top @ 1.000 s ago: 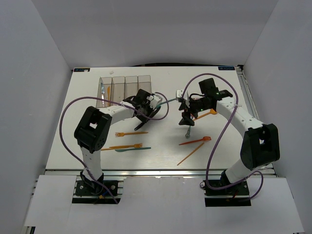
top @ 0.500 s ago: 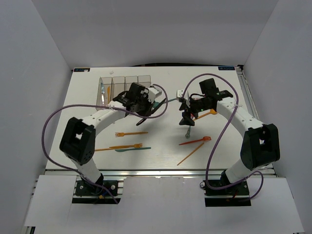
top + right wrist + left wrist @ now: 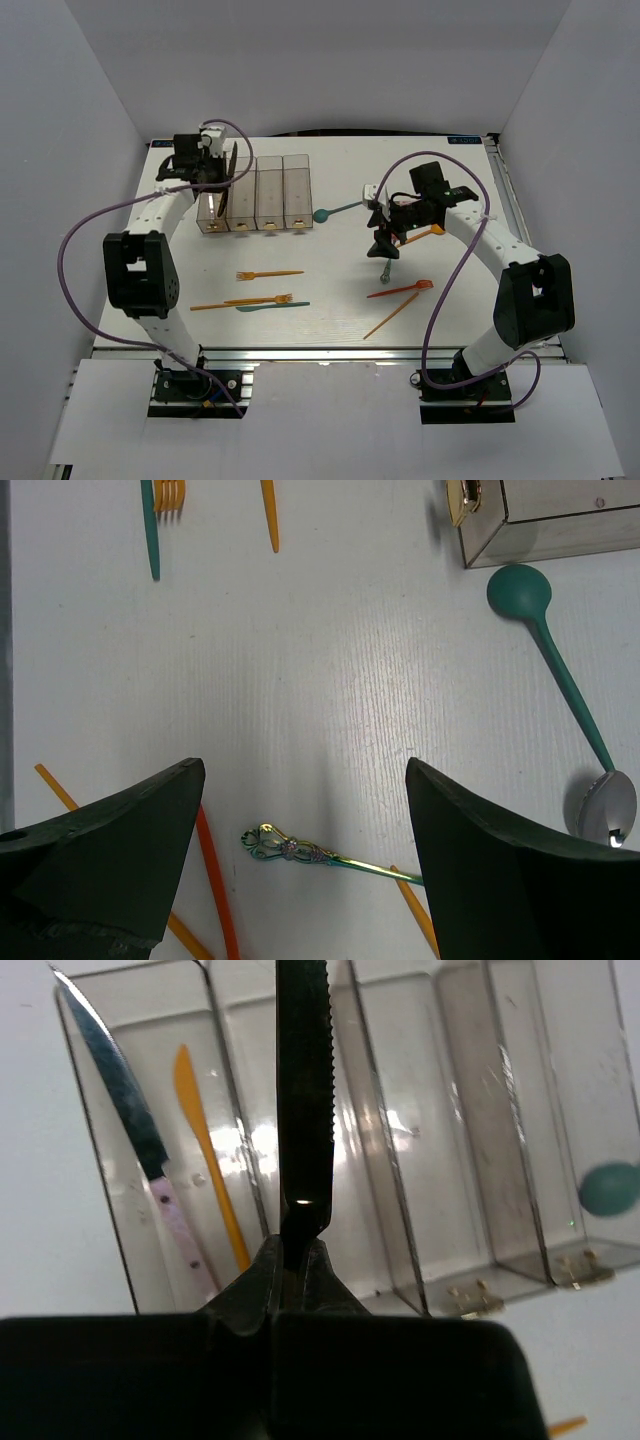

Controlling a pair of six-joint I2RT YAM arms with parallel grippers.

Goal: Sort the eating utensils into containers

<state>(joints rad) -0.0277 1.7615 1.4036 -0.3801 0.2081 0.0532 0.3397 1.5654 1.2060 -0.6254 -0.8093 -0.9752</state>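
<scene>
Your left gripper (image 3: 213, 166) is up at the far-left corner of the white table (image 3: 330, 255), close to the left wall, so you have little room on that side. Its jaws are pinched tight on the handle of a black serrated plastic knife (image 3: 303, 1080). The knife is held over the row of four clear smoky plastic bins (image 3: 268, 190), about at the wall between the first and second; you cannot tell whether its tip is inside either. The leftmost bin holds two pieces: a dark-bladed knife with a pale pink handle (image 3: 140, 1160) and an orange plastic knife (image 3: 205, 1150). Nearer you, four pieces lie on open table: an orange plastic fork (image 3: 270, 273), a second orange fork (image 3: 245, 301), another orange utensil and a teal plastic utensil (image 3: 272, 306) whose type is hard to make out. A teal plastic spoon (image 3: 335, 211) lies just right of the bins. Your right gripper (image 3: 303, 770) hovers wide open, holding nothing, above an iridescent metal utensil (image 3: 310, 855). At the teal spoon's handle tip, a silver metal spoon bowl (image 3: 600, 805) is cut off by the frame. A red plastic fork (image 3: 400, 290) and an orange plastic stick (image 3: 392, 317) lie near, well clear of the right edge, and another orange piece (image 3: 433, 231) is half hidden beside the arm.
</scene>
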